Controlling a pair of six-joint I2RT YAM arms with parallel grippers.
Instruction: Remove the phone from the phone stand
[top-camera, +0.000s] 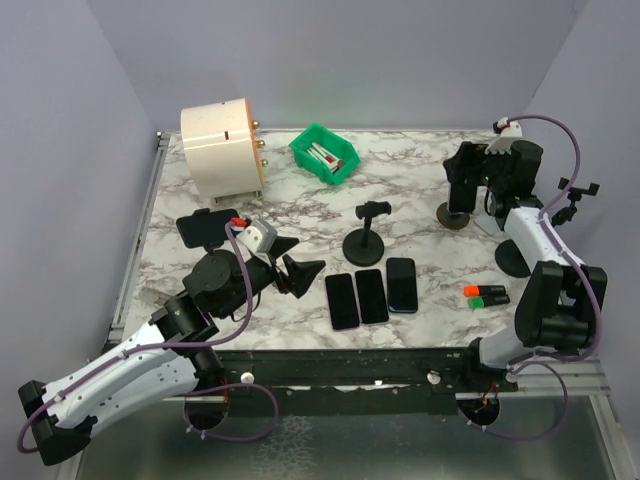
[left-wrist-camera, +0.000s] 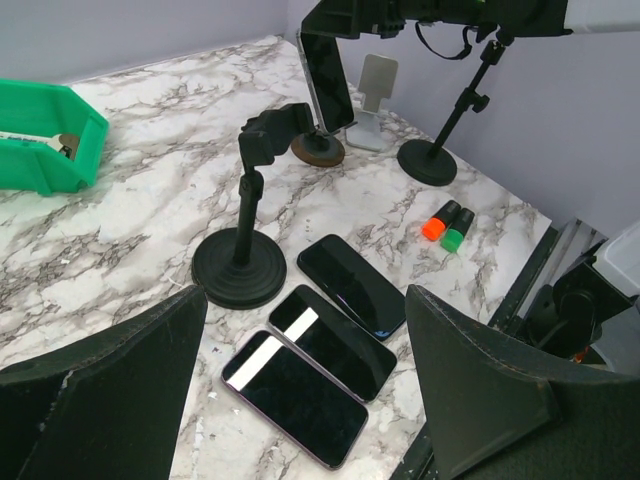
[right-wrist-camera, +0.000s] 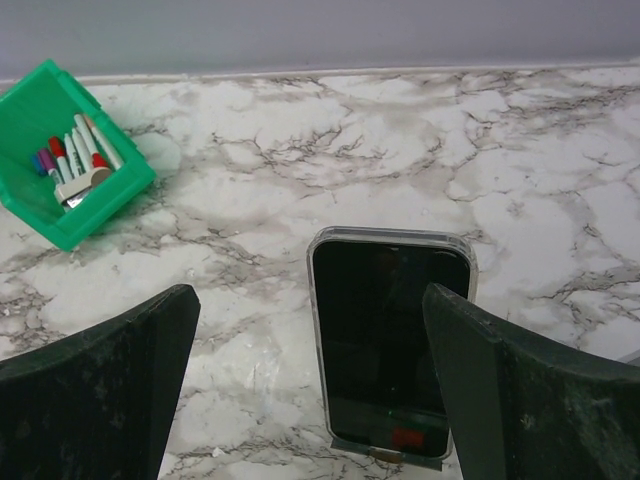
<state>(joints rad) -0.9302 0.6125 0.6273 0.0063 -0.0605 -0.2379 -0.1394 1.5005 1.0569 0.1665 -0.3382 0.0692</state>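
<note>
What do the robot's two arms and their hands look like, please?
The left arm and right arm share one build: white shells between black joints, each with a lilac cable looping alongside. The left hand and right hand are black, with broad wedge-shaped fingers, slightly scuffed along the edges. No markings are legible.

And here's the left arm (top-camera: 130, 370), lying low, stretched from its elbow at the near-left corner up and to the right. The wrist is level, and the left gripper (top-camera: 310, 256) points right with its fingers (left-wrist-camera: 110, 400) spread wide. Over to the right arm (top-camera: 545, 250): it rises from its base, folds at the elbow on the near-right side, and reaches away toward the far right. Out there the right gripper (top-camera: 463, 172) tips downward, its fingers (right-wrist-camera: 95, 385) parted wide as well.
</note>
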